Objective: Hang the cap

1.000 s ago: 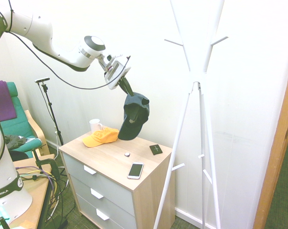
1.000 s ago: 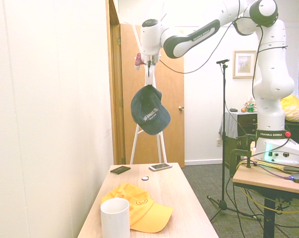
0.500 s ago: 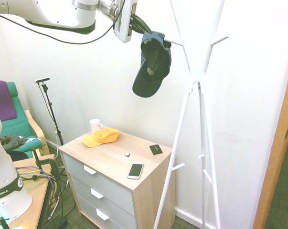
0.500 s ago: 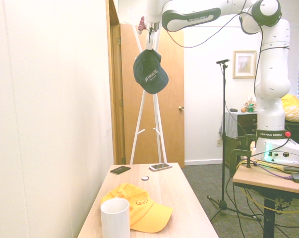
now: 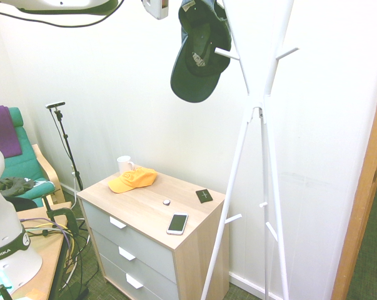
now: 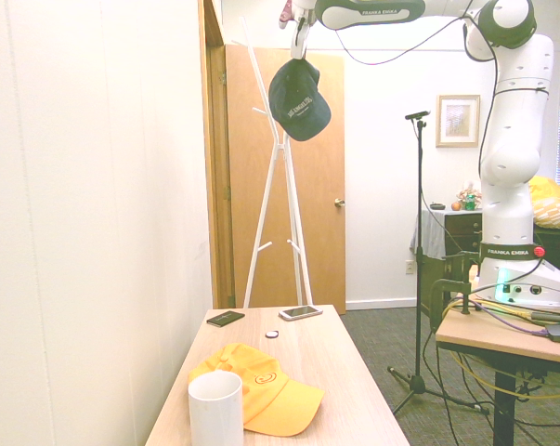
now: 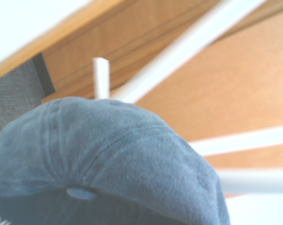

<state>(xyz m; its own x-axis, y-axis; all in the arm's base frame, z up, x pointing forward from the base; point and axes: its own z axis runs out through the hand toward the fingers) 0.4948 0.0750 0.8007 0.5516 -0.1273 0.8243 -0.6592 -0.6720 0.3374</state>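
The cap [image 5: 197, 53] is dangling below your fingers [image 6: 299, 48], which are pinching it; be threading it over the peg [image 5: 227, 54] before releasing.

We see the gripper [image 6: 299, 42] at the top of the frame, fingers pointing down and pinched on the top edge of the dark cap [image 6: 299, 87], which hangs directly beneath it with its white lettering facing us. Just behind and below the gripper stands the white coat rack [image 6: 276, 186] before an orange door [image 6: 321, 177]. Far below, on the wooden tabletop [image 6: 345, 372], lie an orange-yellow cap [image 6: 261, 388], a white mug [image 6: 215, 411], a phone [image 6: 300, 312], and a dark wallet [image 6: 225, 318].
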